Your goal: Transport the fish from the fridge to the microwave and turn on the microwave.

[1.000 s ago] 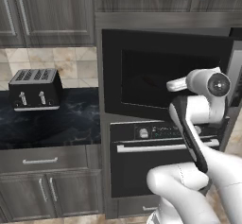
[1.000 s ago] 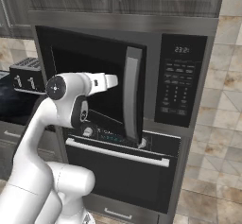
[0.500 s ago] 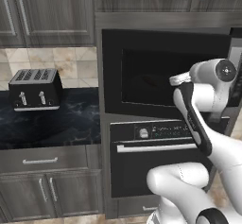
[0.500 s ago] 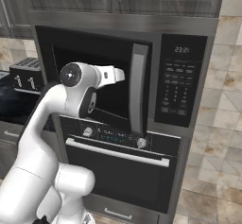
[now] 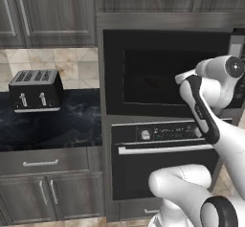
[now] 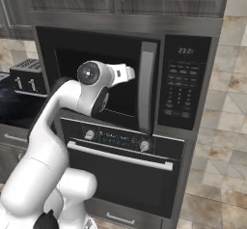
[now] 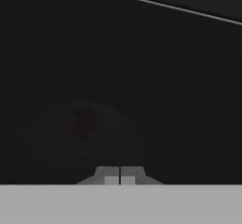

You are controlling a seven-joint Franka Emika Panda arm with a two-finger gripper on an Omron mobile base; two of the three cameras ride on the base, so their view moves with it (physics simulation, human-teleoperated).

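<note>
The black microwave has its dark window door pushed almost shut, with the grey vertical handle beside the button panel. My gripper is shut and empty, with its tip against the door glass just left of the handle. From the left, the gripper sits at the right side of the window. In the hand view the shut fingertips face the dark glass. Behind it the red-orange fish shows dimly on a round plate. The fridge is out of view.
A black oven with knobs and a horizontal handle sits directly under the microwave. A black toaster stands on the dark counter to the left. Dark wooden cabinets hang above.
The microwave door has swung from ajar to almost shut. My shut gripper followed it, moving forward and to the right against the glass.
</note>
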